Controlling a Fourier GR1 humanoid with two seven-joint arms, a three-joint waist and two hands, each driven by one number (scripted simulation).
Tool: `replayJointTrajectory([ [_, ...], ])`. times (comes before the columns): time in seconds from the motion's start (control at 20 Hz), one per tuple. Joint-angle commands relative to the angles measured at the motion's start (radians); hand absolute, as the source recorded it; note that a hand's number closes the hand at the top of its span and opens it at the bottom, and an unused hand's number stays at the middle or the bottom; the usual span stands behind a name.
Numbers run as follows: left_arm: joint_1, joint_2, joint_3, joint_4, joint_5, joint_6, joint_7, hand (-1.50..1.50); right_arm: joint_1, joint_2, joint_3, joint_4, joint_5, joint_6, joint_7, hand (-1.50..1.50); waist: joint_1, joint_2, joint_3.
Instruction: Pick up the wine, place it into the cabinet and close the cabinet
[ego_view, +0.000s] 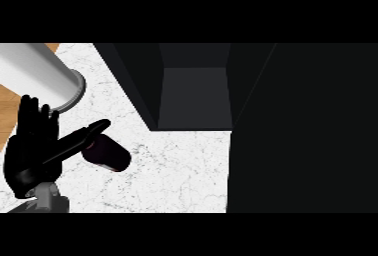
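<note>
At left, open left hand (33, 150), thumb touching wine (107, 154)

Left robot hand (33, 150) open, fingers straight, thumb outstretched.

The wine (108, 154), a dark bottle, is standing upright on the white tabletop (177, 170), near the left. The black cabinet (193, 95) is standing open, showing its grey interior.
</note>
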Motion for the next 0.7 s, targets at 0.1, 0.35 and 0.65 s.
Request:
replayJointTrajectory([
  [0.1, 0.056, -0.016, 0.051, 0.1, 0.073, -0.035, -0.176, -1.5, 0.031, 0.003, -0.033, -0.166, -0.069, -0.019, 0.061, -1.5, 0.0, 0.0, 0.0],
  [0.35, 0.054, -0.025, 0.031, 0.15, 0.106, -0.041, -0.216, -1.5, 0.03, 0.001, -0.027, -0.154, -0.065, -0.009, 0.081, -1.5, 0.002, 0.001, 0.001],
  [0.65, 0.095, -0.011, 0.052, 0.207, 0.155, -0.08, -0.303, -1.5, 0.089, 0.019, -0.03, -0.221, -0.082, 0.003, 0.069, -1.5, -0.005, -0.001, 0.001],
])
